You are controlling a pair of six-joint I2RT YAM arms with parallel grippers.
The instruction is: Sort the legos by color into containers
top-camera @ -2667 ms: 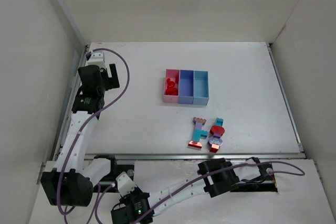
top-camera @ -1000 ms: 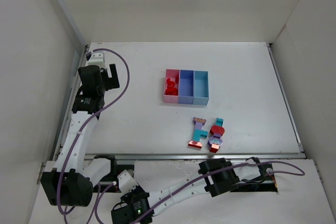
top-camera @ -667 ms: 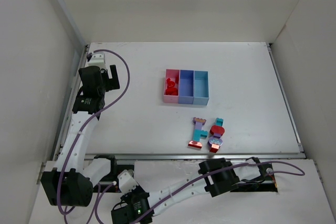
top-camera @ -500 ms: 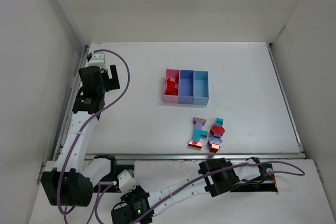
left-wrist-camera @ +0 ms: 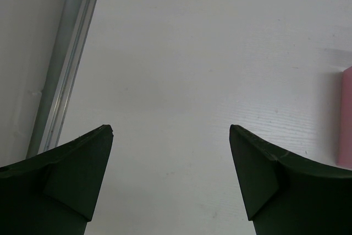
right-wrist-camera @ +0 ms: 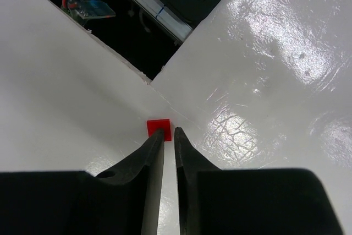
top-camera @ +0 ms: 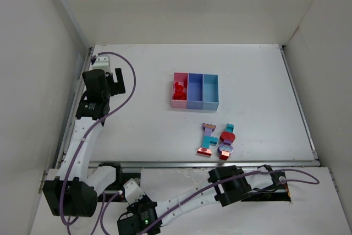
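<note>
The containers stand in a row at mid-table: pink (top-camera: 179, 98), purple-blue (top-camera: 195, 94) and light blue (top-camera: 210, 93). Red legos (top-camera: 178, 88) lie in the pink bin. Two multicolour lego clumps (top-camera: 208, 138) (top-camera: 226, 141) of red, teal and lavender lie near the front edge. My left gripper (top-camera: 116, 80) is open and empty over bare table at the far left (left-wrist-camera: 170, 130); the pink bin's edge (left-wrist-camera: 347, 116) shows at the right of its view. My right gripper (right-wrist-camera: 169, 132) is shut, its tips just short of a small red square (right-wrist-camera: 159, 126) on the white surface.
The right arm is folded low in front of the table's front rail (top-camera: 203, 163). A dark gap with wiring (right-wrist-camera: 110, 9) lies beyond the right gripper. White walls enclose the table on three sides.
</note>
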